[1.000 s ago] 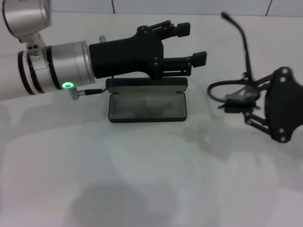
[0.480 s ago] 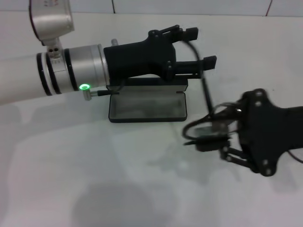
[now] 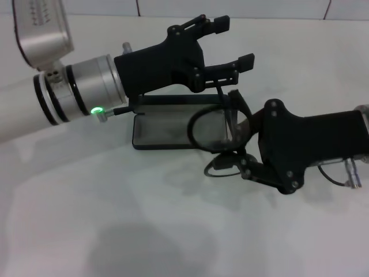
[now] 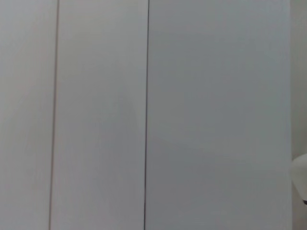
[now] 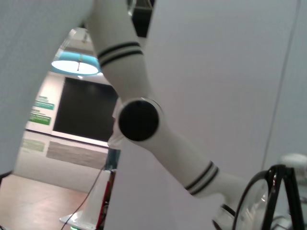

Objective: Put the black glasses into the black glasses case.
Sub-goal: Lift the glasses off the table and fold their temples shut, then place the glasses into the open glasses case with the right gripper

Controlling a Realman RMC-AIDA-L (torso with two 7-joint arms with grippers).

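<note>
On the white table (image 3: 115,231), the left gripper (image 3: 233,41) hovers with fingers spread, empty, behind the open black glasses case (image 3: 167,130), while the right gripper (image 3: 230,164), clamped on the black glasses (image 3: 210,128), holds them over the case's right end, apparently for lowering in.

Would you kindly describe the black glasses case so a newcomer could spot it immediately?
On the white table, look beneath the left claw. There lies the rectangular black hinged glasses case, open, showing grey lining. Unlike the thin black-framed glasses held over its end by the right claw, it is a solid box.
</note>
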